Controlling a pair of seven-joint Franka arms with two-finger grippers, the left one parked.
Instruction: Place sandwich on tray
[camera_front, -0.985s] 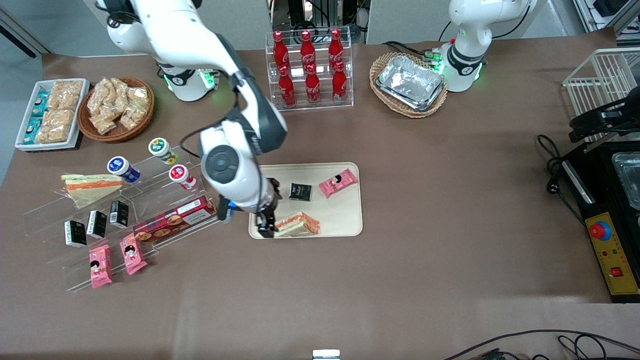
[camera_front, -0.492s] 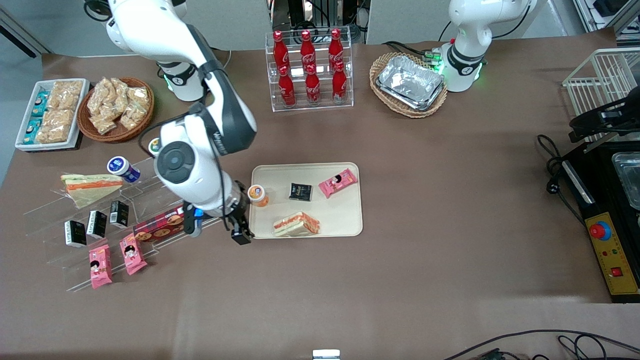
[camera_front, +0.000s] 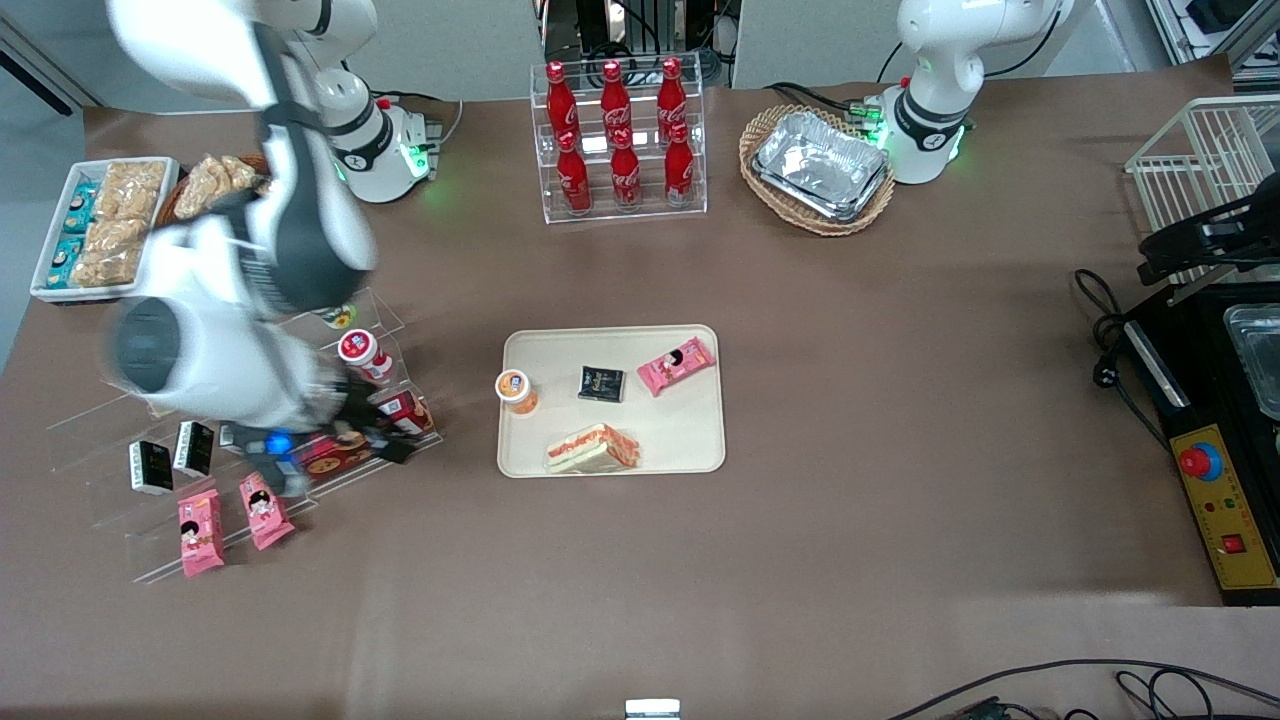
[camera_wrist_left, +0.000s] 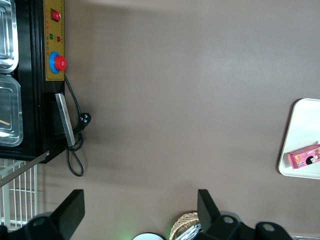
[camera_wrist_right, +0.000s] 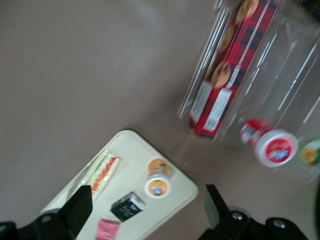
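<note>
On the tray (camera_front: 700, 440), near its edge closest to the front camera: the sandwich (camera_front: 592, 449), lying flat, free of any grip. Seen again from the right wrist camera as a striped wedge (camera_wrist_right: 99, 173) near one rim of the tray (camera_wrist_right: 185, 187). Sharing the tray: an orange-lidded cup (camera_front: 515, 389) toward the working arm's end, a small black packet (camera_front: 601, 383) mid-tray, a pink snack pack (camera_front: 677, 365) farther from the camera than the sandwich, all apart from one another.

Above the clear acrylic display rack (camera_front: 390, 325), at the working arm's end of the surface (camera_front: 900, 330): the pincer (camera_front: 375, 440), blurred in the front view, hanging over the red cookie box (camera_front: 400, 415). Well apart from the tray. Spread wide and holding nothing, with both fingertips (camera_wrist_right: 80, 205) parted across the right wrist view and bare air between.

On the rack: a red-capped cup (camera_front: 362, 352), two black cartons (camera_front: 170, 455), two pink packs (camera_front: 230, 515). Second sandwich hidden by the arm, cannot tell where. Farther from the camera: a stand of red bottles (camera_front: 620, 140) and a wicker basket of foil trays (camera_front: 818, 168).
</note>
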